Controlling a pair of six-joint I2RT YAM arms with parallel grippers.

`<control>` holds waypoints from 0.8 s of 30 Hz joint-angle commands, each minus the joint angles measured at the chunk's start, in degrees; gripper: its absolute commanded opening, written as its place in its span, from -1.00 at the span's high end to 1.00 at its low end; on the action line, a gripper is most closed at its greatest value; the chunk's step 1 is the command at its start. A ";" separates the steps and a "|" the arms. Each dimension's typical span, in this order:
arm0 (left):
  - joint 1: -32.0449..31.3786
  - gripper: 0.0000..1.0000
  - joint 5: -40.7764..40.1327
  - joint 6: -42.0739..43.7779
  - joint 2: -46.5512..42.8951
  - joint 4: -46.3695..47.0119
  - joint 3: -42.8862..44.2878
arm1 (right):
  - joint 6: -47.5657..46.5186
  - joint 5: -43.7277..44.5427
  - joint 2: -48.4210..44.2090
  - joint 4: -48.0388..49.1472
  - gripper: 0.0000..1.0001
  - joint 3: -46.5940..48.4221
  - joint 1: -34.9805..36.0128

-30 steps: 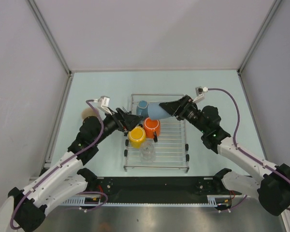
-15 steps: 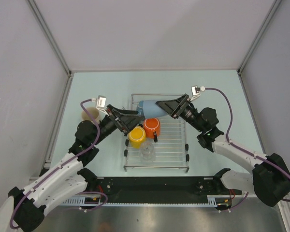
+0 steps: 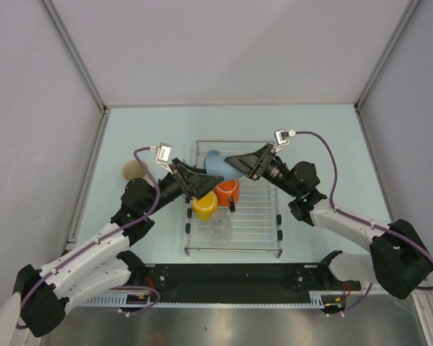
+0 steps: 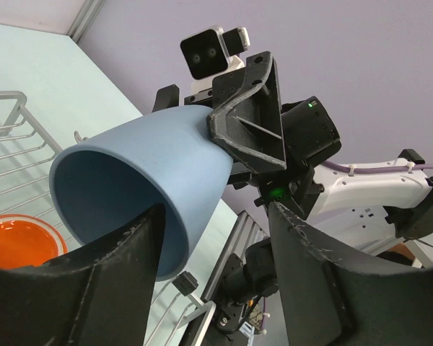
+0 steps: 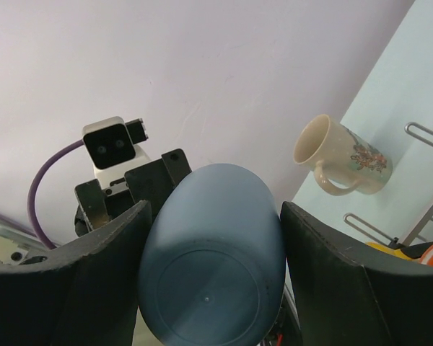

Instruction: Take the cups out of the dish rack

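Nearest you on the dish rack (image 3: 256, 216), the small clear glass (image 3: 220, 228) stands in the near-left part of the bars. Just beyond it is the yellow cup (image 3: 204, 204), and just right of and beyond that is the orange mug (image 3: 226, 191), mouth down. All three rest on the rack.

Farther in, your left gripper (image 3: 202, 180) reaches from the left over the rack's left edge. Its fingers (image 4: 94, 288) are spread, with the rim of the light blue cup (image 4: 130, 187) between them. One finger lies against or just in front of the rim. The other stands apart from the cup with a gap showing, so the left jaws are not clamped on it.

The light blue cup itself is off the rack, on its side in the air above the far-left part of the bars. Its mouth points toward your left arm. Your right gripper (image 3: 229, 166) comes in from the right and holds that cup at its base end, a finger pressed on each side.

Left of the rack and well apart from it, a beige mug (image 3: 132, 170) with a flower print and a handle sits on the pale table (image 3: 151, 130).
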 commanded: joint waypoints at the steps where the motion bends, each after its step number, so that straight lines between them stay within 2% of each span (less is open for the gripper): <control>1: -0.50 -0.20 1.47 -0.44 0.31 3.95 0.81 | 0.75 -1.46 0.47 5.68 1.00 2.77 0.47; 8: -0.59 0.21 2.08 -0.35 1.01 5.00 0.72 | 2.15 -3.57 1.96 8.57 1.00 3.12 1.08; 11: -0.59 0.48 2.78 -0.35 1.45 5.62 1.07 | 3.39 -4.62 3.20 10.07 1.00 3.03 1.26; 13: -0.59 0.96 3.14 -0.18 1.89 5.27 1.59 | 3.48 -5.15 3.46 10.60 1.00 2.94 1.26; 18: -0.59 0.99 1.21 1.49 1.37 1.94 3.79 | 2.78 -5.76 2.76 9.56 1.00 2.94 1.17; 20: -0.59 0.99 -0.19 3.41 1.19 -2.71 5.37 | 2.08 -5.85 1.80 7.54 0.91 2.95 0.91; 21: -0.59 0.99 -1.24 4.21 1.28 -6.47 7.29 | 1.20 -5.85 1.44 6.66 0.57 3.21 0.91; 23: -0.59 0.99 -2.22 6.41 1.10 -9.57 9.06 | 0.15 -5.85 0.22 3.68 0.12 3.47 0.56; 24: -0.59 0.99 -3.18 7.11 1.01 -12.02 10.55 | -0.73 -5.94 -0.22 2.79 -0.55 3.65 0.29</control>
